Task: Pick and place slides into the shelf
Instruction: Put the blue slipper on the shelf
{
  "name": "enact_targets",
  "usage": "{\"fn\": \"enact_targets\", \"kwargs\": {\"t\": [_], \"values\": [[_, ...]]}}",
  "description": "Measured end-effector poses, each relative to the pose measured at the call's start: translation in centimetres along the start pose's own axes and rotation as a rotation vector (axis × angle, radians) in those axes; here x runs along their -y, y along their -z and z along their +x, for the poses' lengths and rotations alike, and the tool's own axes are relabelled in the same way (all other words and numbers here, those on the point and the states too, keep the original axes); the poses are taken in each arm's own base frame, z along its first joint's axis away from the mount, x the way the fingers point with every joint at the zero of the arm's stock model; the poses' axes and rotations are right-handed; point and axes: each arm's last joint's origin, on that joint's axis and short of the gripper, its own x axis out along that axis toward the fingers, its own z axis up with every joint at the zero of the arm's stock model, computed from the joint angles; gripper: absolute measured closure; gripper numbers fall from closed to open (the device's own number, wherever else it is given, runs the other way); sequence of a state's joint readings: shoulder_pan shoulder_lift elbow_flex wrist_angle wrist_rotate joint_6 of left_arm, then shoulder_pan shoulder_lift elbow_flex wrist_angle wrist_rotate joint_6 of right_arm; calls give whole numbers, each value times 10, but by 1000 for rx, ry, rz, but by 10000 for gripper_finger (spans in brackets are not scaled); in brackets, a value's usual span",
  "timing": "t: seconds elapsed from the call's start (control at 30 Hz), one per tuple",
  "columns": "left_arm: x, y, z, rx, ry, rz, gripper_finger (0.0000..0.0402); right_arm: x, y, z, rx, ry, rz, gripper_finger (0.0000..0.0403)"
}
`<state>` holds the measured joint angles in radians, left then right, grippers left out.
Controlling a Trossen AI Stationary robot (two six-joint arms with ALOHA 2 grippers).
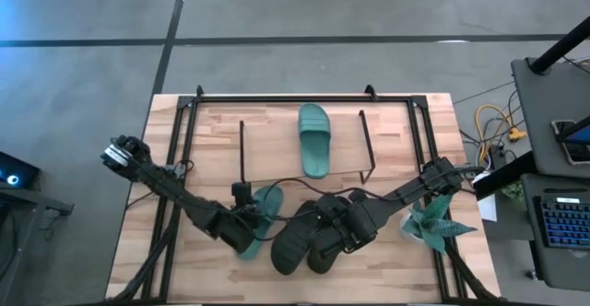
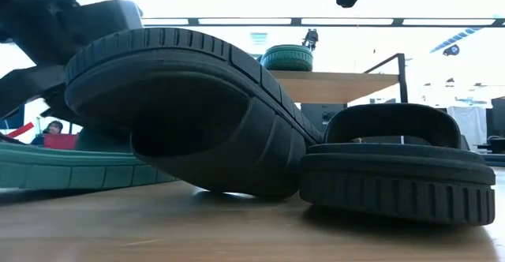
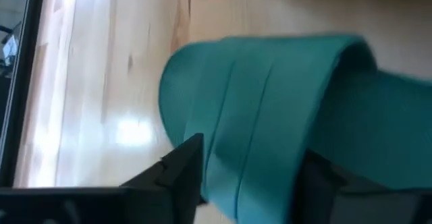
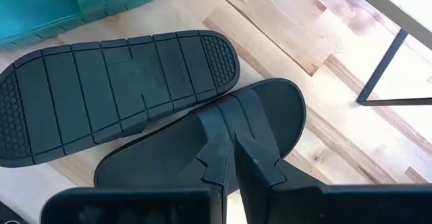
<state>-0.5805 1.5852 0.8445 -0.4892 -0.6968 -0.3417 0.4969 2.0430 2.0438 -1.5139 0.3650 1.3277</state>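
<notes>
On the wooden table [image 1: 212, 122], one teal slide [image 1: 314, 138] already lies on the shelf [image 1: 277, 140]. Three remain: the left gripper [image 3: 246, 177] straddles the second teal slide [image 3: 283, 109], and the right gripper [image 4: 233, 160] hovers shut above one black slide, with the overturned black slide [image 4: 108, 92] beside it.

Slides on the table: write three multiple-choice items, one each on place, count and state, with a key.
1. Where does one teal slide lie? A on the shelf top; B beside the plant; C on the floor.
2. How many black slides? A one; B two; C three.
3. The left gripper is: A shut, empty; B open astride the second teal slide; C out of view.
Key: A, the high view shows it there; B, a sole-up black slide and an upright black slide; B, fingers flank the strap.
</notes>
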Motion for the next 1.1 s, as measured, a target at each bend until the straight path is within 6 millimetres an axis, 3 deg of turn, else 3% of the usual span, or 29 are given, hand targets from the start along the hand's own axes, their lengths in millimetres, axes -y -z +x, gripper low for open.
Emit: {"fn": "enact_targets", "kwargs": {"t": [0.27, 0.47, 0.67, 0.83, 0.93, 1.1], "values": [[-2, -6, 11, 50, 115, -9, 388, 0, 0, 0, 3, 1, 3, 385], [-5, -10, 4, 26, 187, -62, 399, 1, 1, -5, 30, -6, 4, 385], [-15, -19, -26, 1, 368, -147, 400, 15, -2, -28, 116, -44, 43, 385], [-36, -31, -64, 136, 441, -209, 401, 34, -9, -50, 206, -65, 66, 385], [-58, -39, -87, 262, 368, -285, 401, 45, -12, -60, 258, -56, 70, 385], [-96, -48, -120, 444, 93, -362, 401, 52, -14, -67, 318, -53, 73, 385]]}}
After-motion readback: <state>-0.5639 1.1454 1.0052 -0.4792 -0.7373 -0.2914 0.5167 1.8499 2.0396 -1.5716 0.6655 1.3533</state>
